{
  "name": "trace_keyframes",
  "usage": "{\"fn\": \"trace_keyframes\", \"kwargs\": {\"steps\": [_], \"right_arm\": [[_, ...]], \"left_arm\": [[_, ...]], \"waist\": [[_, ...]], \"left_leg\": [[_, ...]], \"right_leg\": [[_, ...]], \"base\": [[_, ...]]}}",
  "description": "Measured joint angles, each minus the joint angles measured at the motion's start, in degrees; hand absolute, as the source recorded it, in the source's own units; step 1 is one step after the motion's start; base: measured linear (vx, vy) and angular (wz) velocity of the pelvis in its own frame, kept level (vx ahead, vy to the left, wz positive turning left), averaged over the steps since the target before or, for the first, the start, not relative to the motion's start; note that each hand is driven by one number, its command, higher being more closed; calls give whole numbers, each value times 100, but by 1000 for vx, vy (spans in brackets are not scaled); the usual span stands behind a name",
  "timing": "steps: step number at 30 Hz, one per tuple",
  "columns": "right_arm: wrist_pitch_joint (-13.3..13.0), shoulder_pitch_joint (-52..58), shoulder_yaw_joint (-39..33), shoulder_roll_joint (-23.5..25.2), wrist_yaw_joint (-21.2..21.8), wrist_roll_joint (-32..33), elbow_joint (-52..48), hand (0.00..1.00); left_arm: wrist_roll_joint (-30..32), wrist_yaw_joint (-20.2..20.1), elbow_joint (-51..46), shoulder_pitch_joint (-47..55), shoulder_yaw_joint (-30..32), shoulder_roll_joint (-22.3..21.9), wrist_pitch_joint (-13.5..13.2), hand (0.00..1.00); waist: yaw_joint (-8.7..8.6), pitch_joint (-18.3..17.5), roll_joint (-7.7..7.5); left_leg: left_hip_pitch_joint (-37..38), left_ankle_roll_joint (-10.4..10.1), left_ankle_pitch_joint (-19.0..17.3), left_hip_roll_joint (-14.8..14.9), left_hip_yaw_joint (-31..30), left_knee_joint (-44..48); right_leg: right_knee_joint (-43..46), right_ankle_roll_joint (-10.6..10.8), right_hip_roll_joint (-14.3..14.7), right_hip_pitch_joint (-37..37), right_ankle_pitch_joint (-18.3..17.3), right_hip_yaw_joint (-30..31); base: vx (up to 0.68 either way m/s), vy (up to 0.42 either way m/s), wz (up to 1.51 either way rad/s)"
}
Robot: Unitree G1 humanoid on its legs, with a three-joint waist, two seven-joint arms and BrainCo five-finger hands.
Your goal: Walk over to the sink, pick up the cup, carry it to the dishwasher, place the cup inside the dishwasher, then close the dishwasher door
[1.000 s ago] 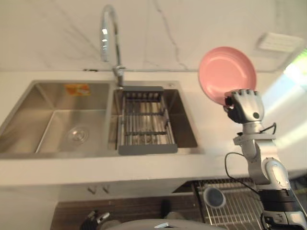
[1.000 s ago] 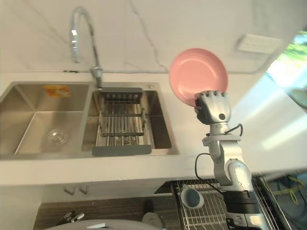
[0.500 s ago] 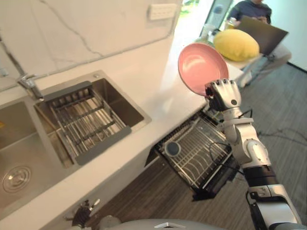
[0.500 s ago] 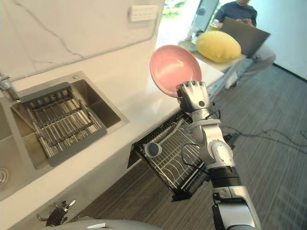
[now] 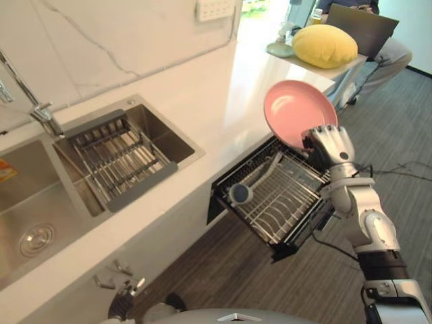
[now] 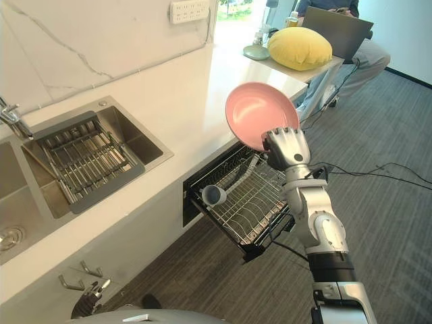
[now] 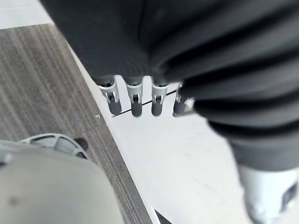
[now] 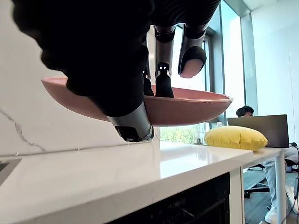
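The right hand (image 5: 329, 145) holds a round pink plate (image 5: 297, 108) roughly level, face up, by its near rim, its fingers (image 8: 163, 81) and thumb clenched on the edge. The plate hangs above the 1 o'clock end of a pulled-out wire dishwasher rack (image 5: 287, 206) below the white stone worktop (image 5: 223, 88). A small blue-grey cup (image 5: 239, 194) lies in the rack's 9 o'clock corner. The steel sink (image 5: 40, 196) sits at 9 o'clock along the worktop. The left hand (image 7: 135, 100) hangs low, fingers released, grasping nothing.
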Motion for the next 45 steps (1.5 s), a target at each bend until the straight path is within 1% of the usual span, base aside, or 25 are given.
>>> {"fn": "trace_keyframes", "kwargs": {"steps": [2, 5, 11, 14, 15, 18, 20, 21, 23, 25, 26, 27, 29, 31, 33, 34, 35, 36, 37, 38, 41, 42, 43, 44, 45], "right_arm": [[78, 61, 0, 136, 5, 1, 72, 100], [178, 248, 1, 185, -17, 1, 135, 100], [710, 248, -31, 373, -156, 183, 777, 100], [966, 257, -293, 548, -354, 290, 952, 100], [1003, 256, -336, 552, -384, 356, 987, 100], [1251, 226, -394, 549, -513, 547, 991, 100], [1339, 174, -389, 549, -512, 637, 1030, 100], [1358, 124, -389, 548, -512, 680, 1096, 100], [1389, 29, -383, 545, -508, 693, 1268, 100], [1473, -236, -369, 541, -490, 800, 1476, 100], [1491, -313, -368, 538, -487, 813, 1528, 100], [1501, -481, -361, 524, -487, 836, 1652, 100], [1569, -691, -335, 468, -482, 888, 1710, 100], [1594, -1036, -307, 301, -462, 901, 1843, 100], [1613, -1436, -208, 51, -380, 1027, 2054, 100], [1609, -1544, -161, -22, -333, 1044, 2118, 100], [1615, -1712, -99, -144, -244, 1134, 2148, 100], [1615, -1867, -95, -187, -194, 1221, 2164, 100], [1615, -1954, -90, -210, -163, 1254, 2203, 100], [1619, -2205, -29, -307, -17, 1305, 2448, 100], [1652, -2626, 268, -499, 256, 1357, 2826, 100], [1690, -2719, 366, -550, 368, 1373, 2877, 100], [1705, -2772, 403, -569, 413, 1404, 2935, 100], [1748, -2858, 478, -597, 485, 1469, 3042, 100], [1799, -2879, 483, -599, 544, 1504, 3064, 0]], "left_arm": [[-1, -2, 23, 19, -3, 9, 4, 0], [-6, -8, 21, 12, -7, 9, 3, 0], [-10, -74, 1, -1, -12, 29, 3, 0], [-15, -90, -13, -3, -23, 30, 3, 0], [-22, -105, -14, -14, -24, 29, 3, 0], [-135, -181, -19, -28, -40, 29, 10, 0], [-188, -218, -38, -89, -54, 35, 48, 0], [-310, -241, -60, -120, -69, 37, 112, 0], [-421, -256, -101, -155, -84, 37, 142, 0], [-611, -324, -260, -256, -130, 46, 230, 0], [-644, -344, -262, -297, -131, 48, 235, 0], [-740, -380, -263, -372, -138, 53, 249, 0], [-839, -439, -305, -476, -191, 65, 286, 0], [-976, -458, -519, -551, -255, 62, 331, 0], [-1095, -459, -691, -658, -299, 57, 380, 0], [-1138, -460, -710, -686, -309, 57, 380, 0], [-1219, -462, -784, -759, -339, 58, 388, 0], [-1279, -462, -892, -768, -371, 60, 415, 0], [-1328, -463, -926, -777, -405, 69, 430, 0], [-1448, -472, -929, -862, -494, 85, 467, 0], [-1585, -467, -932, -942, -688, 84, 528, 0], [-1604, -468, -933, -971, -758, 58, 576, 0], [-1610, -467, -940, -975, -795, 49, 578, 0], [-1649, -465, -997, -975, -839, 44, 587, 0], [-1701, -457, -1064, -975, -889, 47, 608, 0]], "waist": [[-23, 19, -40], [-5, 21, -34], [21, 28, -7], [23, 37, 8], [32, 45, 13], [27, 115, 51], [33, 271, 78], [40, 378, 95], [57, 456, 118], [80, 718, 149], [90, 783, 162], [99, 933, 181], [113, 1136, 237], [133, 1397, 330], [152, 1646, 448], [154, 1718, 482], [172, 1842, 567], [185, 1911, 632], [198, 1945, 662], [256, 1998, 741], [313, 2072, 870], [322, 2108, 942], [325, 2121, 970], [381, 2122, 993], [415, 2122, 1001]], "left_leg": [[-4, 10, 52, -45, 1, -113], [-58, 24, 73, -84, -2, -178], [-304, 100, 159, -78, -30, -169], [-402, 93, 172, -68, -81, -139], [-429, 92, 173, -61, -82, -128], [-583, 95, 170, -36, -128, -40], [-600, 101, 164, -14, -137, 7], [-644, 111, 148, 7, -149, 69], [-832, 130, 129, 63, -161, 167], [-1017, 155, 119, 136, -177, 293], [-1062, 168, 110, 158, -182, 338], [-1116, 177, 105, 179, -201, 384], [-1257, 190, 106, 199, -321, 462], [-1442, 231, 126, 231, -413, 543], [-1620, 274, 168, 233, -616, 565], [-1658, 279, 175, 233, -642, 570], [-1740, 300, 190, 233, -659, 574], [-1850, 318, 230, 229, -727, 567], [-1912, 315, 256, 225, -812, 563], [-2040, 301, 320, 215, -995, 544], [-2235, 267, 419, 185, -1290, 504], [-2252, 264, 468, 150, -1383, 447], [-2260, 249, 495, 134, -1441, 410], [-2317, 229, 537, 125, -1533, 376], [-2363, 218, 571, 123, -1600, 354]], "right_leg": [[-22, -32, 3, -48, 13, 14], [-61, -71, 0, -115, 34, 22], [-136, -107, 59, -335, 81, 34], [-173, -71, 83, -395, 105, 50], [-174, -71, 85, -420, 104, 70], [-182, -82, 88, -525, 93, 202], [-182, -83, 91, -522, 92, 209], [-178, -83, 92, -538, 92, 208], [-132, -95, 96, -706, 85, 212], [-46, -119, 101, -877, 75, 221], [-27, -122, 101, -911, 74, 224], [-17, -138, 103, -951, 86, 222], [2, -155, 102, -1055, 101, 218], [9, -186, 102, -1213, 151, 222], [9, -203, 103, -1357, 202, 219], [10, -206, 103, -1392, 214, 221], [9, -215, 102, -1469, 238, 223], [8, -224, 102, -1574, 263, 221], [7, -235, 101, -1631, 276, 221], [6, -253, 100, -1754, 300, 227], [3, -273, 98, -1937, 338, 220], [-1, -270, 90, -1958, 346, 201], [-2, -269, 85, -1972, 349, 194], [-5, -275, 82, -2052, 361, 206], [-7, -283, 84, -2103, 368, 210]], "base": [[-39, 85, -2], [-32, 78, 0], [-23, 55, 1], [-28, 56, 7], [-39, 65, 6], [-35, 57, 7], [-58, 61, 4], [-81, 56, 3], [-89, 61, 2], [-94, 69, 0], [-96, 80, 1], [-93, 84, 3], [-110, 106, 3], [-92, 98, -1], [-102, 113, 0], [-100, 128, 2], [-93, 133, 0], [-88, 132, 0], [-86, 121, -2], [-78, 114, -2], [-83, 123, 1], [-66, 119, 6], [-78, 138, 3], [-63, 106, -2], [-54, 90, 0]]}}
